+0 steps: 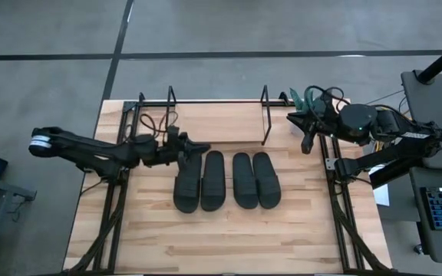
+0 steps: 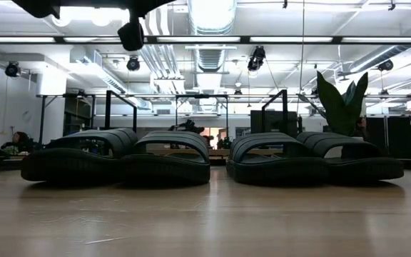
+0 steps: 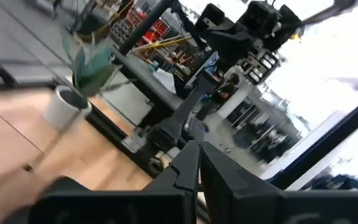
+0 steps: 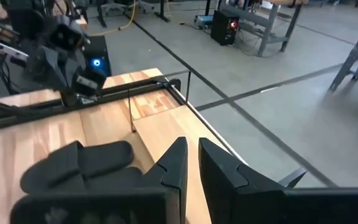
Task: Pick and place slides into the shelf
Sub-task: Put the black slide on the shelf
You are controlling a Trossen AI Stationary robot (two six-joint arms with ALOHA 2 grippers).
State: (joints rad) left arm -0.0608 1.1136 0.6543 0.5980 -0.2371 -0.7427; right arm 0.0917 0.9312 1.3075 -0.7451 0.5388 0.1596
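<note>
Slides (image 1: 225, 180) four abreast on tabletop, shelf (image 1: 217, 123) partly masked by arms, left tool (image 1: 203, 147) and right tool (image 1: 307, 144) both pinched together, empty

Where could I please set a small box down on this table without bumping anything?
The near strip of the table, in front of the four slides, is bare. The shelf board between its wire frames is also free. It is crowded around the left gripper at the leftmost slide.
</note>
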